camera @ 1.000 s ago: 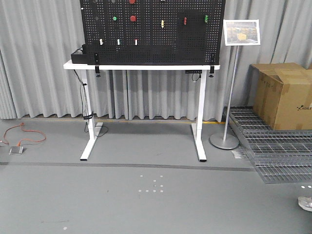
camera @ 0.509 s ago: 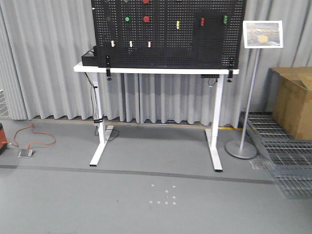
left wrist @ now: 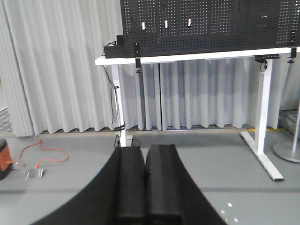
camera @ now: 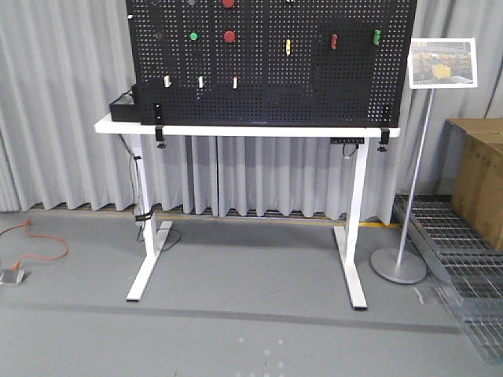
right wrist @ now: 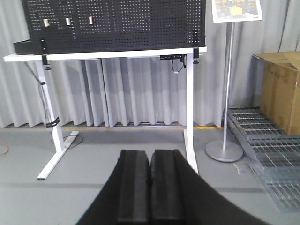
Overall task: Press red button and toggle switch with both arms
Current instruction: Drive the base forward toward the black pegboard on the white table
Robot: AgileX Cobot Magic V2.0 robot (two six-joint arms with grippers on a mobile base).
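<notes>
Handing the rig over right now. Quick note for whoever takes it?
Left gripper: shut, empty, held low, facing the table from across the floor.
Right gripper: same.
Pegboard stands on the white table. Red button is upper left, beside a green button. Three white switches sit in a row below.
Done: nothing that shows; neither arm is near the board.
Left: close in, press the red button, flip the switch.

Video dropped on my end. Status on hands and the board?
Left hand shut, right hand shut, both empty. Red button on pegboard, not reached. Floor to table open; sign stand off right.
</notes>
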